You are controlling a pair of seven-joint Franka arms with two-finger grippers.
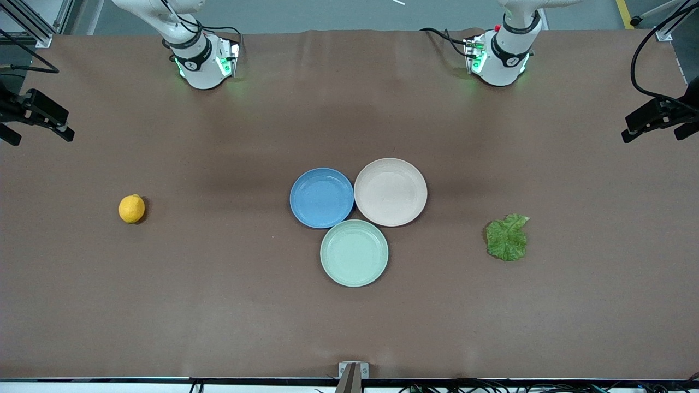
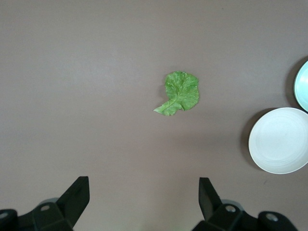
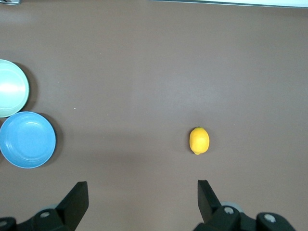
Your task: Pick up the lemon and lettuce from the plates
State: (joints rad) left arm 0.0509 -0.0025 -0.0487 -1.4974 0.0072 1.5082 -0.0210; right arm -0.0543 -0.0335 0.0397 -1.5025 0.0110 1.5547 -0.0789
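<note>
Nearest my front camera sat the mint-green plate, bare, its rim touching the blue plate and the cream plate just above it in that view. Those two also stood rim to rim, the blue one toward the right arm's end, the cream one toward the left arm's end. Neither carried anything.

I saw the lemon resting on the brown table, well apart from the plates, toward the right arm's end. On my right wrist feed it lay on bare cloth, and the right gripper hung high above the table with its fingers spread wide and holding nothing.

At the left arm's end, the lettuce lay flat on the table, well clear of the cream plate. My left wrist feed looked down on it from high up; the left gripper was likewise spread apart and empty.
</note>
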